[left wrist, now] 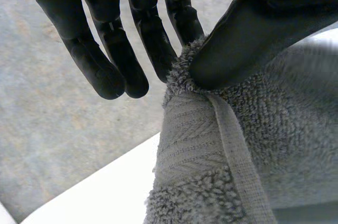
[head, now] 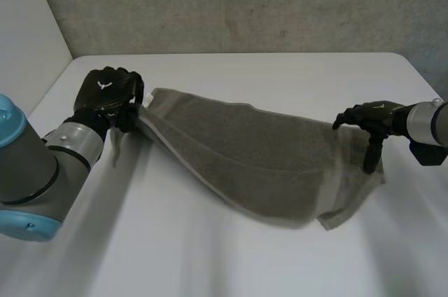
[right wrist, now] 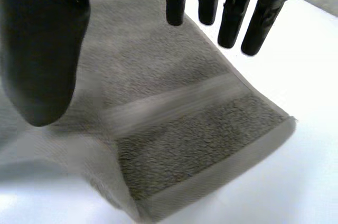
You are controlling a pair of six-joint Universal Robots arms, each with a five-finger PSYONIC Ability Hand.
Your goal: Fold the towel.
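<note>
White table, concrete wall behind: towel stretched across; left hand pinched its corner; right hand hung straight-fingered, gripping nothing.

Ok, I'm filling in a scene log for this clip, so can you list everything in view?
towel: one, grey, across the middle of the table, between the two hands
table: one, white, under the towel
back wall: one, grey concrete, beyond the table's far edge
side wall: one, white, left of the table
left arm: one, grey with a light-blue cap, at the near left
right arm: one, grey, coming in from the right
left hand: one, black, at the towel's left corner, thumb and fingers pinching it
right hand: one, black, at the towel's right end, fingers straight, not pinching
</note>
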